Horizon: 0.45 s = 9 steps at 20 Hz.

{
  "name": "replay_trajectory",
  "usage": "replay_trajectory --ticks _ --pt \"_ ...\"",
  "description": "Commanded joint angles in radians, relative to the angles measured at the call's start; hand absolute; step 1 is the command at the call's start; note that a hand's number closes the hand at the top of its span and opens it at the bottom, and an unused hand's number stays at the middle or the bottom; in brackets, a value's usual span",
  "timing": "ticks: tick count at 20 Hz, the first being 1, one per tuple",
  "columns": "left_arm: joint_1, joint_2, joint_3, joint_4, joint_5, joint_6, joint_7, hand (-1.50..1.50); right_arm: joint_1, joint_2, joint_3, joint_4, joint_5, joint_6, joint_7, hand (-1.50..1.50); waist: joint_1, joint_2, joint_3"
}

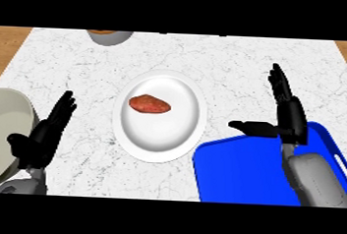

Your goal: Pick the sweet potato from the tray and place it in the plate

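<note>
Sweet potato [149,104] lies in the white plate [183,139], a bit above the plate's centre — off to the left of the right hand [287,114], apart from it, nothing touching it. Right hand is wide open, fingers straight and pointing up the view, thumb stuck out toward the plate, holding nothing; it hangs over the far edge of the blue tray [239,176]. Left hand [45,133] also open, fingers straight, empty — just left of the plate, beside a pale round dish [5,126] at its outer side. A grey bowl [108,36] sits far ahead of both hands on the marble counter [230,62].
</note>
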Motion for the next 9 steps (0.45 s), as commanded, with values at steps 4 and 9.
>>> replay_trajectory --ticks 4,9 --pt "0.009 0.009 0.009 -0.055 -0.002 -0.012 0.047 0.0 0.066 -0.011 -0.056 0.1 0.044 0.118 -0.146 -1.5 0.002 -0.001 -0.001" --pt "0.021 -0.019 -0.008 -0.076 -0.017 -0.017 0.046 0.0 -0.037 0.02 -0.144 0.239 0.088 0.145 -0.22 -1.5 0.004 0.0 -0.001"
